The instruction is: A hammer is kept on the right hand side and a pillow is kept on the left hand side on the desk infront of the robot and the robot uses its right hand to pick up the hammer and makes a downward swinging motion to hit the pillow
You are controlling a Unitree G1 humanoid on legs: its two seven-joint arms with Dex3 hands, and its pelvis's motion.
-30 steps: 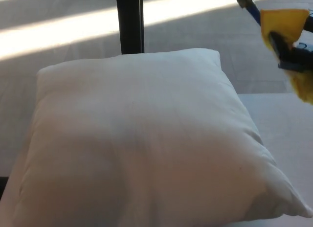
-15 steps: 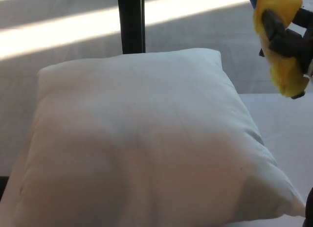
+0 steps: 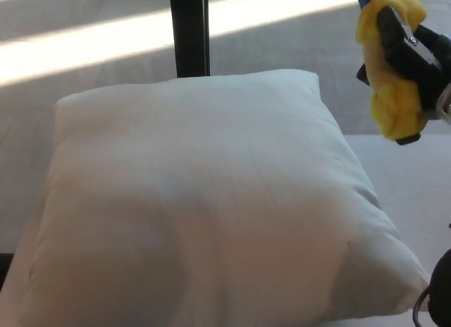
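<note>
fills most of the head view: a white pillow (image 3: 204,207), square, plump, soft cotton-like cover with faint creases, rounded corners, lower part shaded and upper part lit. lies on the white surface (image 3: 409,179), smooth and matte, visible as a pale strip at the right of the pillow. beyond, a grey floor (image 3: 91,52) with bright bands of sunlight across it, smooth like large tiles. rises behind the pillow's far edge, a black upright post (image 3: 189,31), flat-sided and straight.

at upper right, held in the air above the surface and just off the pillow's far right corner, not touching it: the hammer (image 3: 386,73), showing mainly a yellow, lumpy, rubbery-looking grip with a dark tip at the bottom and a bit of blue shaft at the top edge; head out of frame. clenched around that yellow grip, the right hand (image 3: 412,56), black, hard and glossy, thick fingers (image 3: 393,38) wrapped across the handle. left hand not visible. at the lower right corner, a dark rounded shape (image 3: 440,292), too cropped to identify.
</note>
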